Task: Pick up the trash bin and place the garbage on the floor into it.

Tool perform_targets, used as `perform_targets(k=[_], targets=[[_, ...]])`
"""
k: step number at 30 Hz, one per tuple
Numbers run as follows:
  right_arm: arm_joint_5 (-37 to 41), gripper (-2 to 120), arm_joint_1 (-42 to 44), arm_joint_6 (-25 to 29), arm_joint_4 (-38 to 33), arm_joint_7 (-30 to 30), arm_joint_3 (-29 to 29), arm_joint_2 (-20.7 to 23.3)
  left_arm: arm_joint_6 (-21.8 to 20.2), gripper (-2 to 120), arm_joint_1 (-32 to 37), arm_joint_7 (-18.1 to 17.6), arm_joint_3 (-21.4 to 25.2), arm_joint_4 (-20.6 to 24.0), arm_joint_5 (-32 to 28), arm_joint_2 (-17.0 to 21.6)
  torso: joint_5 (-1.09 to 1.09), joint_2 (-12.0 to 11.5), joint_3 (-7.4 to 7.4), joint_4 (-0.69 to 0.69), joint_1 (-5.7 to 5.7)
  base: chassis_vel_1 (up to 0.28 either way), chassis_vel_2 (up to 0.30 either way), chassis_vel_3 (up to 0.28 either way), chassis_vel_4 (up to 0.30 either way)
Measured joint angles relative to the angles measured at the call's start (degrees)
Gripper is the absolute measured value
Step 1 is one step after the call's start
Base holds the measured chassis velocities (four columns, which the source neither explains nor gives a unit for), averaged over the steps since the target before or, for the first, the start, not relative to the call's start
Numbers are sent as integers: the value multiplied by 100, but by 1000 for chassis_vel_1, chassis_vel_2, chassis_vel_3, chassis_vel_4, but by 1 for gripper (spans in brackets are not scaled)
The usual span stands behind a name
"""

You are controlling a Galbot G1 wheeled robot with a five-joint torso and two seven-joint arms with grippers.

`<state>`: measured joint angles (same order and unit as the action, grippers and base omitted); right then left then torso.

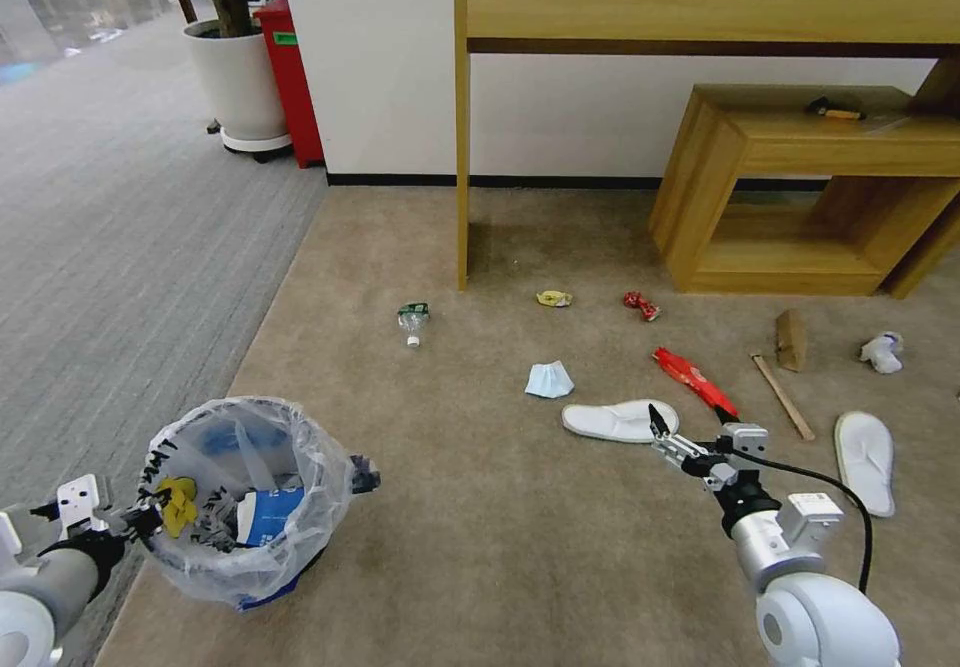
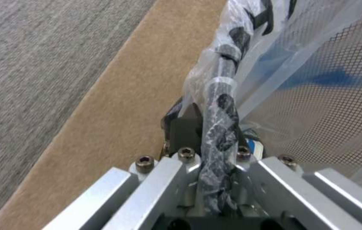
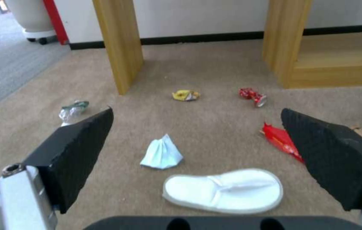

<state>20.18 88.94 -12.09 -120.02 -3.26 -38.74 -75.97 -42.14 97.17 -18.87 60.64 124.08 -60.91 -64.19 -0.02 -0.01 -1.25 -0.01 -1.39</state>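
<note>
The trash bin (image 1: 245, 497), with its clear printed bag liner, is at the lower left and holds some litter. My left gripper (image 1: 140, 522) is shut on the bin's bagged rim (image 2: 221, 121). Garbage lies on the beige floor (image 1: 480, 507): a white slipper (image 1: 618, 419), a second slipper (image 1: 866, 462), a long red wrapper (image 1: 693, 379), a light blue face mask, a clear bottle (image 1: 412, 322), a yellow wrapper (image 1: 553, 298), a crumpled red wrapper (image 1: 641, 305), cardboard (image 1: 791, 339) and a wooden stick (image 1: 783, 397). My right gripper (image 1: 690, 417) hovers open just near the first slipper (image 3: 224, 190).
A tall wooden desk (image 1: 700, 7) and a low wooden shelf (image 1: 800, 187) stand against the far wall. A white plant pot (image 1: 238, 82) and a red box (image 1: 290, 77) are at the far left. Grey ribbed carpet (image 1: 120, 247) borders the beige carpet on the left.
</note>
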Motion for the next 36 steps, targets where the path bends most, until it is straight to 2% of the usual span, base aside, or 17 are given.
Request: perform_targets(k=[26,30,36], targets=[[-7,100,-38,7,288,-29,68,22,0,0,-2,-48,-177,114,81,-33,0,0,0,0,1,-131,134,127,-129],[85,100,-33,-17,442,-33,16,47,0,0,15,-48,-196,135,89,-36,0,0,0,-1,1,-122,149,130,-160],[293,100,-70,-105,1179,18,-148,87,1,0,15,-52,-214,142,104,-38,1,0,0,0,1,-76,59,66,-79]])
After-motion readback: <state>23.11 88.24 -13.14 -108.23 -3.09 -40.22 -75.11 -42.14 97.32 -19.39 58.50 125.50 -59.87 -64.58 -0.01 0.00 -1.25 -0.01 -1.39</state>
